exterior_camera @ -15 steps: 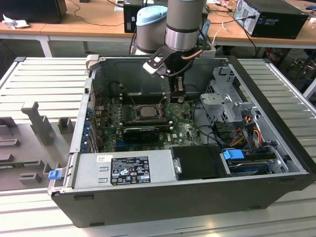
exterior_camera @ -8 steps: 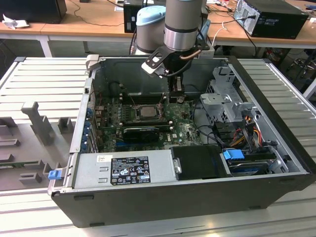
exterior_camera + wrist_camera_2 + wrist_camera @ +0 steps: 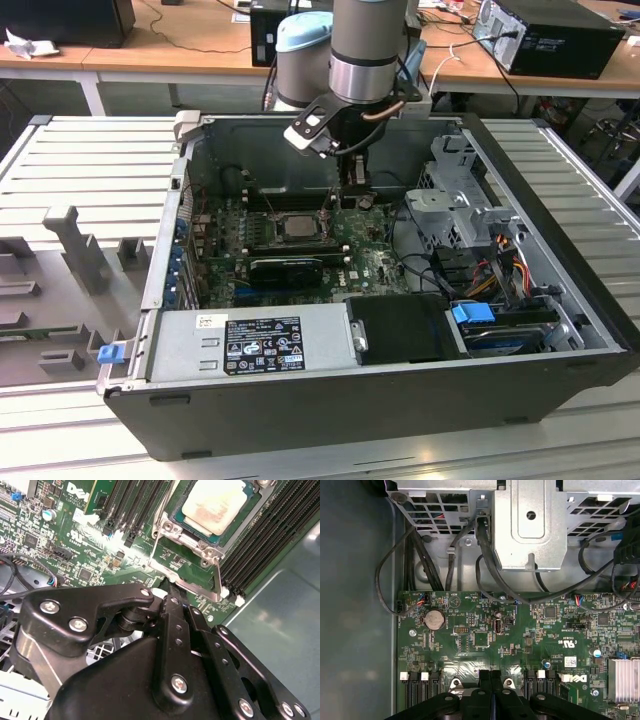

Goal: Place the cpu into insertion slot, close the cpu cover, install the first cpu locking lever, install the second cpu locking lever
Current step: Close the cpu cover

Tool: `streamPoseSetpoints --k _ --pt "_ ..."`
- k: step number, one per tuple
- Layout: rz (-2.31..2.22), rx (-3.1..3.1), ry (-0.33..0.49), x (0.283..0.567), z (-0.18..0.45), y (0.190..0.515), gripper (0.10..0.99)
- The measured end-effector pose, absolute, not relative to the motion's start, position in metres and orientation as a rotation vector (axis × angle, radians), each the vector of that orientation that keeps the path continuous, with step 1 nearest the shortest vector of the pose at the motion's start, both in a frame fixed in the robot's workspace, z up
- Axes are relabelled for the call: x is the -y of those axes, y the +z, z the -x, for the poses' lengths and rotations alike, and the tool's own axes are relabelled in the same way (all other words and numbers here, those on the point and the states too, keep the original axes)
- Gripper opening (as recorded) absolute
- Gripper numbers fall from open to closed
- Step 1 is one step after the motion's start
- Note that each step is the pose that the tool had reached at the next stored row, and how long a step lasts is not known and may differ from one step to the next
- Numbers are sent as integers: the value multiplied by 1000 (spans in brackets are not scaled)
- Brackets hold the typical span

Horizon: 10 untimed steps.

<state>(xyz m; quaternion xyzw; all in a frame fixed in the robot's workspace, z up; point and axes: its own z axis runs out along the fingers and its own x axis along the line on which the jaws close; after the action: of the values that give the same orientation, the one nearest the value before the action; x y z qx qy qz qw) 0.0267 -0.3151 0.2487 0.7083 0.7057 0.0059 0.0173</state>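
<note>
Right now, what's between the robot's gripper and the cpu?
In the second wrist view, the cpu cover, a metal frame, lies between the gripper and the cpu.

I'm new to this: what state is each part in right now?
cpu: seated in the insertion slot, metal top up.
insertion slot: filled, not covered.
cpu cover: open, standing up off the slot.
gripper: shut, tips at the cover's free edge.
computer case: open, side panel off.
</note>
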Motion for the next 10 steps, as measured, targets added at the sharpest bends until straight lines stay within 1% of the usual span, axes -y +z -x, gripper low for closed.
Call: streamPoseSetpoints --k 10 --pt "-2201 -2193 18 315 -21 249 106"
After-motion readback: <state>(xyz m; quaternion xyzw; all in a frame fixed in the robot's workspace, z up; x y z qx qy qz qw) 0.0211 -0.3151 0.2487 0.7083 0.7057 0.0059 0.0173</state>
